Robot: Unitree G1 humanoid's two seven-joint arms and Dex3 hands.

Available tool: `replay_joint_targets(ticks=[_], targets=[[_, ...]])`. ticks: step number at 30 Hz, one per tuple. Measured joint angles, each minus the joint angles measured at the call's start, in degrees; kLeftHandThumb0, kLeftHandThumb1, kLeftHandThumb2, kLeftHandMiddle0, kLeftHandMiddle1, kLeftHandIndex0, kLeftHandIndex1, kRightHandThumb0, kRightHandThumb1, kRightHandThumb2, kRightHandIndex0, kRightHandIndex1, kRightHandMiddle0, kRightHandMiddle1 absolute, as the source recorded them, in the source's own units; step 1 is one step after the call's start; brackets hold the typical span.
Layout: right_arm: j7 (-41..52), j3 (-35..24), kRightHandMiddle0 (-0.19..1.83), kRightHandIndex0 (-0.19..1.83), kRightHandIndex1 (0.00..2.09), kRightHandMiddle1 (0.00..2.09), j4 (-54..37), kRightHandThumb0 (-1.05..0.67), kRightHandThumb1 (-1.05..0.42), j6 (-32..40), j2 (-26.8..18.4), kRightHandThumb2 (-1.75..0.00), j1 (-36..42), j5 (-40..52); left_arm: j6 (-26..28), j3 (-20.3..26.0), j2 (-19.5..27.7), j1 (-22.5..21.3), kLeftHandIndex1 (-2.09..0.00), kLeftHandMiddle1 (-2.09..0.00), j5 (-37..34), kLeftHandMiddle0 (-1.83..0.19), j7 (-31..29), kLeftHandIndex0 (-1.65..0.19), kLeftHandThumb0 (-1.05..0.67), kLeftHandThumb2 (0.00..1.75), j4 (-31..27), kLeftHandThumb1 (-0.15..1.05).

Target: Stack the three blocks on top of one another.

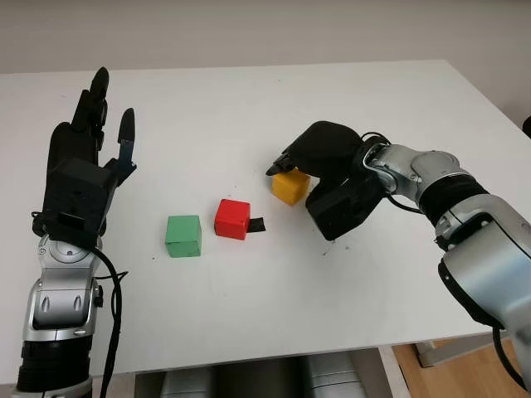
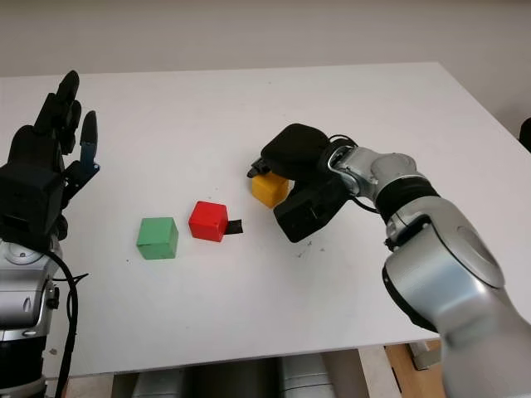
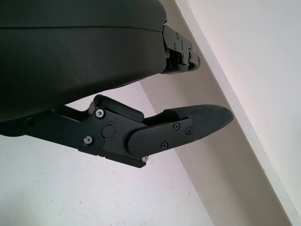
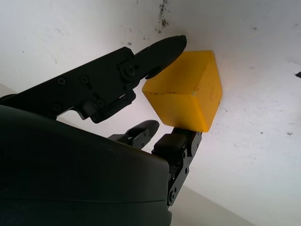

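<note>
A yellow block [image 1: 290, 186] sits on the white table [image 1: 249, 315] right of centre. My right hand [image 1: 286, 168] reaches in from the right and is closing around it. In the right wrist view one finger [image 4: 160, 52] is at one side of the yellow block [image 4: 188, 99] and other fingers [image 4: 176, 143] are at the opposite side. A red block [image 1: 232, 219] lies just left of the yellow one, and a green block [image 1: 183, 236] lies further left. All three stand apart on the table. My left hand [image 1: 95, 124] is held up, open, at the far left, away from the blocks.
A small black mark or strip [image 1: 255, 225] lies against the red block's right side. The table's front edge [image 1: 274, 356] runs near the bottom, with floor beyond the right corner. White tabletop stretches behind the blocks.
</note>
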Motion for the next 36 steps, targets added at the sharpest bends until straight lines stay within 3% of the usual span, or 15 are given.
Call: replay_joint_targets(ticks=[8, 12, 19, 22, 28, 36], targets=[[-5.05, 1.94, 0.96, 0.84, 0.19, 0.39, 0.34, -0.35, -0.86, 0.07, -0.5, -0.05, -0.03, -1.93, -0.18, -0.03, 0.01, 0.0, -0.08, -0.06, -0.12, -0.16, -0.72, -0.14, -0.67, 0.64, 0.01, 1.05], [-7.05, 2.47, 0.81, 0.84, 0.11, 0.68, 0.62, -0.35, -0.87, 0.08, -0.62, -0.05, -0.04, -2.53, -0.74, -0.03, 0.1, 0.0, -0.09, -0.06, -0.21, -0.17, -1.26, -0.16, -0.68, 0.61, 0.08, 1.05], [-6.58, 2.58, 0.69, 0.75, 0.05, 0.84, 0.88, -0.37, -0.88, 0.91, -0.73, -0.06, -0.08, -2.12, -0.89, 0.01, 0.11, -0.01, -0.1, -0.06, -0.86, -0.18, -1.9, -0.18, -0.65, 0.57, 0.21, 1.05], [-0.55, -1.24, 0.66, 0.66, 0.01, 0.89, 1.53, -0.35, -0.88, 1.01, -0.46, -0.05, 0.05, 3.33, -1.22, 0.02, 0.17, -0.01, -0.1, -0.06, -0.97, -0.18, -2.16, -0.18, -0.65, 0.57, 0.23, 1.05], [16.48, -13.75, 0.51, 0.5, 0.03, 1.26, 1.5, -0.35, -0.89, 3.34, 1.18, -0.05, 0.49, 19.75, -1.13, 0.02, 0.26, -0.01, -0.08, -0.04, -0.86, -0.15, -2.18, -0.14, -0.67, 0.58, 0.23, 1.05], [28.18, -23.4, 0.44, 0.46, 0.03, 1.42, -2.0, -0.38, -0.9, 5.56, 1.72, -0.06, 1.84, 31.71, 1.53, 0.01, 0.23, -0.01, 0.0, -0.01, -0.37, 0.01, -2.07, 0.02, -0.68, 0.61, -0.35, 1.05]])
